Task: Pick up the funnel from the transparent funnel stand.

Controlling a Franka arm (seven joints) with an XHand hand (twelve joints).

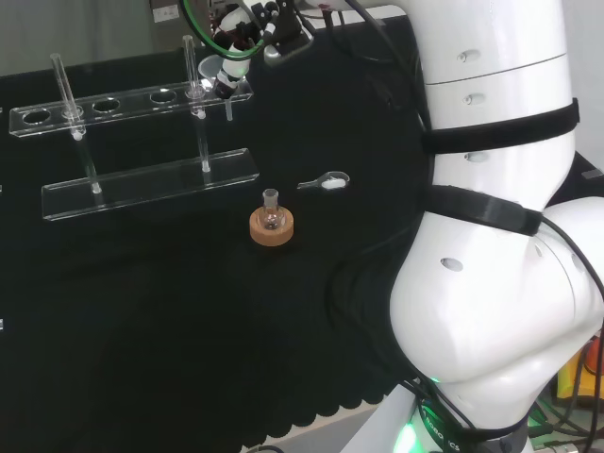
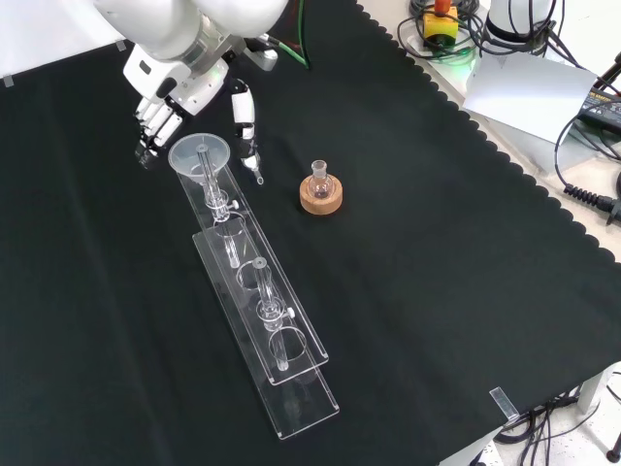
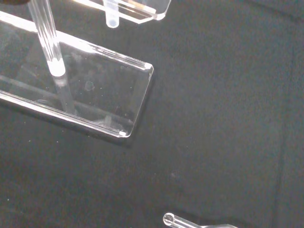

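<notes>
While the funnel (image 2: 198,152) sits in the end hole of the clear stand (image 2: 260,311), its wide mouth up and its stem hanging down through the top shelf, the hand (image 2: 184,92) hovers right at it with fingers spread and relaxed on either side of the bowl, one set to the left in the front view and one finger (image 2: 243,115) reaching down on the right; nothing is grasped yet. From here the main risk looks like a poor closing: the fingers seem to bracket the rim rather than sit squarely around it, so a squeeze could tip the light funnel sideways or pop it out of the hole. Because the stem passes through the shelf, any pull that is not straight up would likely drag it against the hole and shift or tilt the whole stand. A finger catching the nearby upright post (image 1: 196,99) could do the same. The small flask (image 2: 320,179) on its cork ring (image 2: 321,198) stands near enough that a sideways swing might knock it.
</notes>
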